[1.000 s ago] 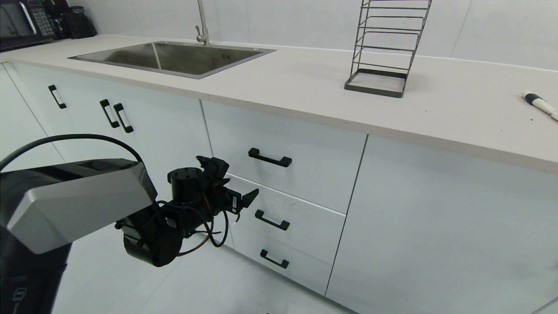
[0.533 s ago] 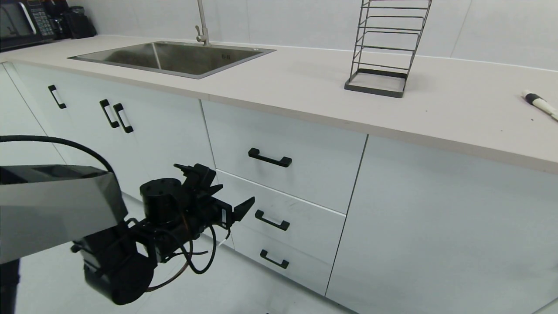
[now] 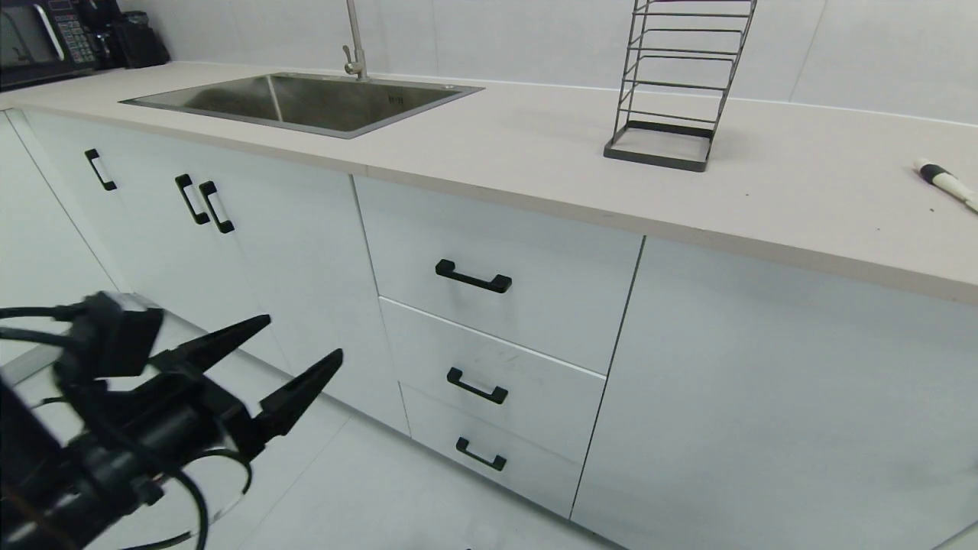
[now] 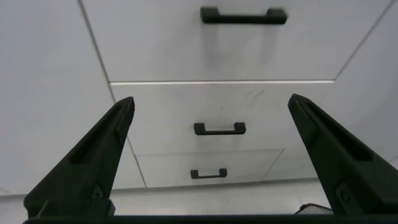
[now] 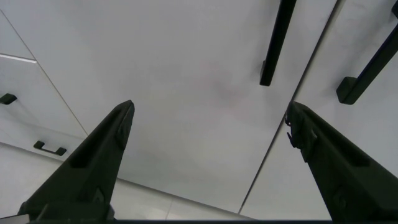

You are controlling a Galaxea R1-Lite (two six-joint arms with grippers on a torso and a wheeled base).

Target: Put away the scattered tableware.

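A pale countertop point(image 3: 497, 153) carries a steel sink point(image 3: 229, 95) and a wire rack point(image 3: 657, 156) above white drawers point(image 3: 497, 336). A white-handled utensil point(image 3: 946, 182) lies at its right end, cut off by the frame edge, its kind unclear. Left gripper point(image 3: 304, 334) and right gripper point(image 5: 209, 109) face the cabinets, fingers apart

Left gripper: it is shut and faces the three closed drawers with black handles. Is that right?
Not quite. The left gripper is open, with its fingers spread wide apart, as the left wrist view shows. The rest holds: it faces the three closed drawers with black handles.
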